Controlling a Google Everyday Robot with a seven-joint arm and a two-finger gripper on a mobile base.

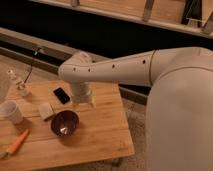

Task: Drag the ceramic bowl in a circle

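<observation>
Just in front of the claw (84, 103), a touch to its left from where I stand, sits the ceramic bowl (65, 123) on the table (100, 135). It is upright, dark purple and glossy, with a pale gleam at its inner bottom. The claw hangs at the end of the white arm (125, 65), pointing down over the table by the bowl's far right rim. It is not touching the rim, though how high it hangs I cannot tell, and it is partly open.

Left of the claw, beyond the bowl, lies a small pale block (46, 110), and farther that way a white cup (11, 111) stands upright; its contents are hidden from me. A black phone (61, 95) lies flat just left of the claw, a little farther back. An orange carrot (18, 142) lies near the table's front left edge, well apart from the claw. Something small and clear (21, 88) stands at the far left corner.
</observation>
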